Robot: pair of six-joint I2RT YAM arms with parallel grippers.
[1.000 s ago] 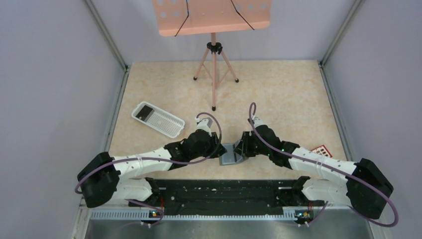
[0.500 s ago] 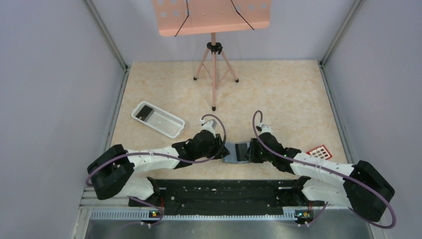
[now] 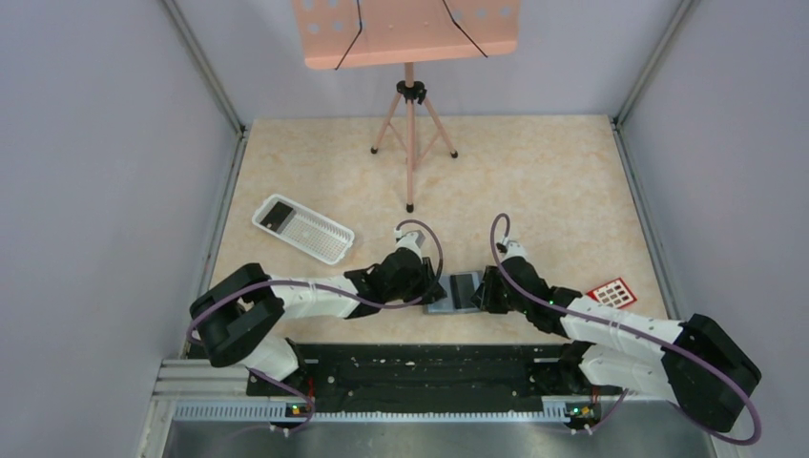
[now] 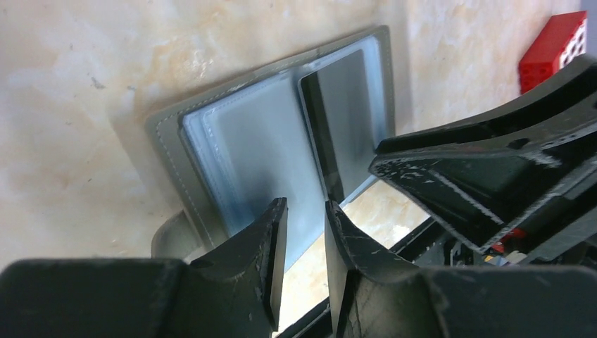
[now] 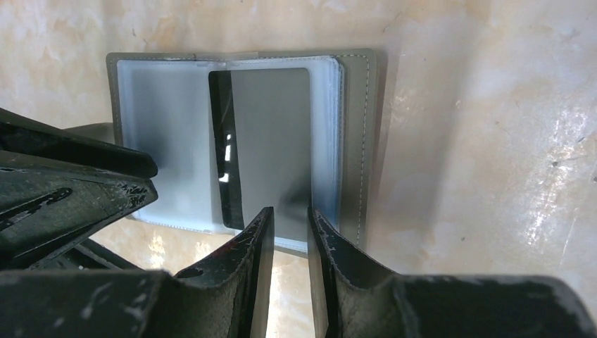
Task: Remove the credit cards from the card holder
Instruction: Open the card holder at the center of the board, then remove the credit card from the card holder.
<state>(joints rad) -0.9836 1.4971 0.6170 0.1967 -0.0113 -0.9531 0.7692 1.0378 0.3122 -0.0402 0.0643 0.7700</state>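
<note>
Left wrist view: the left hand (image 4: pixel 305 208) has its two fingers close together with a narrow slot between them, the tips over a pale sleeve of the card holder (image 4: pixel 239 141). Whether they pinch a sleeve there I cannot tell. In the right wrist view the right hand (image 5: pixel 287 211) is just as narrow, its tips over the holder's right edge at the dark card (image 5: pixel 271 134); a grip cannot be made out there either.

The card holder lies open on the counter (image 3: pixel 534 181), in the middle near the arms' bases, between the two hands. It is slate-grey outside with stitched edges and has pale bluish sleeves inside. The dark card sits in the right half. A red box (image 3: pixel 612 292) with pale squares lies to the right, well apart from the holder.

A white ribbed tray (image 3: pixel 315 236) lies to the far left of the hands. The counter is beige and marbled. A pink music stand (image 3: pixel 410 29) on a tripod stands at the far side, between plain grey walls (image 3: pixel 95 143).
</note>
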